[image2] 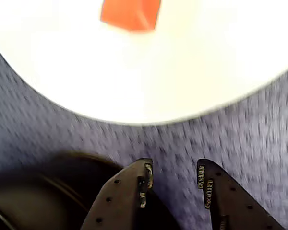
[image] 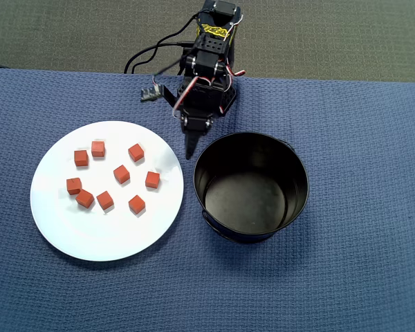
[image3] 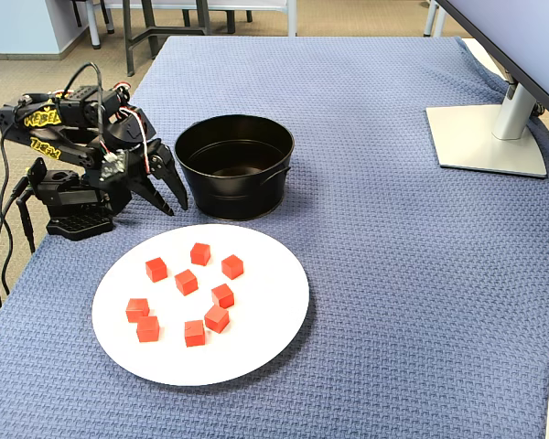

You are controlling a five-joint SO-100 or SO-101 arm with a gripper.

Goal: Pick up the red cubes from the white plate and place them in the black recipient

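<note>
All nine red cubes (image: 122,173) sit scattered on the white plate (image: 76,235), which lies on the blue woven cloth (image: 360,277) just beside the black recipient (image: 297,166); the pot looks empty in the overhead view. The arm is folded low at the table's edge, and its gripper (image3: 170,203) hangs over the cloth near the gap between plate and pot, touching neither. In the wrist view its two fingers (image2: 127,191) stand a little apart with nothing between them, so it is released and holds no cube. A monitor stand (image3: 489,137) rests well apart on the far side.
</note>
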